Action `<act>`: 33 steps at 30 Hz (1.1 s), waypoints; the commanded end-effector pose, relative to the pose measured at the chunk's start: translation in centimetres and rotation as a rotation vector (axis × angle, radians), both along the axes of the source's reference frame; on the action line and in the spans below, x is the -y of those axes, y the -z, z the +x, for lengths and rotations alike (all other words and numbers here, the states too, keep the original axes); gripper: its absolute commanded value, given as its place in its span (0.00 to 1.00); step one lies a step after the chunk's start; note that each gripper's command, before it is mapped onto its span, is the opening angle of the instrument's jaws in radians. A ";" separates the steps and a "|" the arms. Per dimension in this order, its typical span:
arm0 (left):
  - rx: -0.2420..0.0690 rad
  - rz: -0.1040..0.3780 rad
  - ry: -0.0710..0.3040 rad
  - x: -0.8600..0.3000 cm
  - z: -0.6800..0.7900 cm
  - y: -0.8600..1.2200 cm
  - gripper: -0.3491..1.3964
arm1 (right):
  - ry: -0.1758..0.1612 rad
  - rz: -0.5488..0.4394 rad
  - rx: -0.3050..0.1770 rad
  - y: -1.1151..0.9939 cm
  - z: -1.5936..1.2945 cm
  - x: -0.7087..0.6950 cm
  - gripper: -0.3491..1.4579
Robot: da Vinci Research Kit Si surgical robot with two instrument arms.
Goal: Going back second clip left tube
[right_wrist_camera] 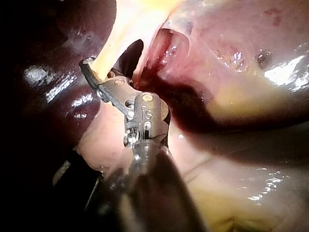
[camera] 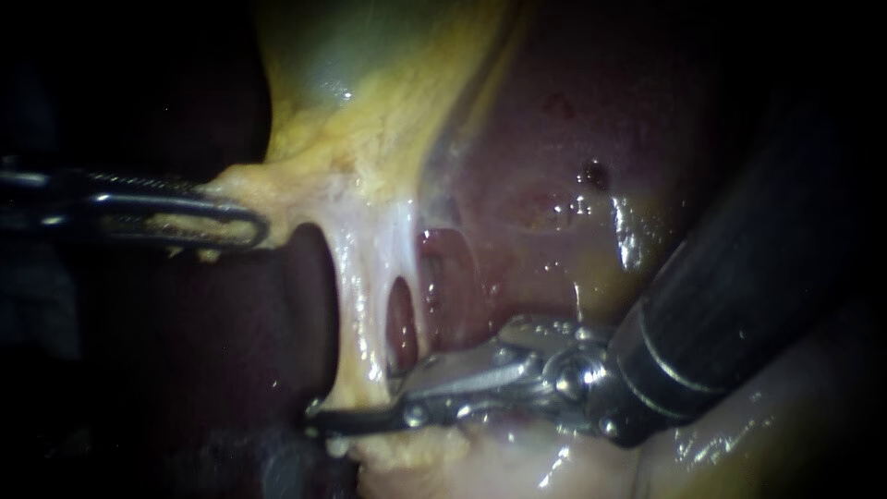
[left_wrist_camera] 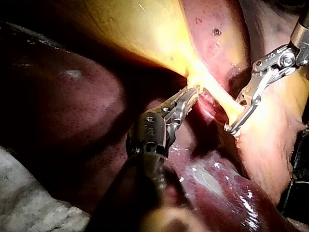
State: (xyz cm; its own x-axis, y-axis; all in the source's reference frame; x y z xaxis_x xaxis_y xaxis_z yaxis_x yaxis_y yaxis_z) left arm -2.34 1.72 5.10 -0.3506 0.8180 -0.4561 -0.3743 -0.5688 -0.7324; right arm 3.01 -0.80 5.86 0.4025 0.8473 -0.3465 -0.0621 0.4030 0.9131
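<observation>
My left instrument [camera: 248, 222] comes in from the left, jaws shut on the yellow fatty tissue at the lower end of the gallbladder [camera: 370, 83], pulling it sideways. The pale left tube [camera: 358, 296] runs down from there, beside a small window and a second strand [camera: 420, 305]. My right instrument [camera: 356, 407] reaches in from the upper right; a gap shows between its long jaws, and the foot of the left tube lies in it. In the left wrist view the right instrument [left_wrist_camera: 232, 122] straddles the yellow strand ahead of the left instrument [left_wrist_camera: 189, 95]. I can make out no clip.
Dark red liver [camera: 573, 139] lies behind the tubes and under the left instrument [left_wrist_camera: 63, 106]. Pale wet tissue [camera: 758, 434] sits below the right shaft. In the right wrist view the right instrument [right_wrist_camera: 91, 70] rests against the yellow strand, with an open red hollow [right_wrist_camera: 166, 48] beside it.
</observation>
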 end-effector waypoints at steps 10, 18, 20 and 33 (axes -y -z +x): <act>0.000 0.000 0.000 0.00 0.00 0.00 0.00 | -0.018 -0.073 -0.064 -0.04 0.02 0.01 0.36; 0.000 0.000 0.000 0.00 0.01 0.00 0.00 | -0.044 -0.114 -0.078 -0.21 0.13 0.07 0.47; 0.000 0.000 0.000 0.00 0.01 0.00 0.00 | -0.031 -0.158 -0.093 -0.25 0.13 0.07 0.47; 0.000 0.000 -0.001 0.01 0.02 0.01 0.00 | -0.025 -0.474 -0.126 -0.42 -0.15 -0.14 0.47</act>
State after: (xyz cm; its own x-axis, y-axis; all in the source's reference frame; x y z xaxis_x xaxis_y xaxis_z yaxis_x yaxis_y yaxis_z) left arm -2.32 1.71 5.09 -0.3509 0.8180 -0.4558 -0.3741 -0.5686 -0.7326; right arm 2.82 -0.65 6.28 0.3138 0.5828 -0.7496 0.0268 0.7837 0.6205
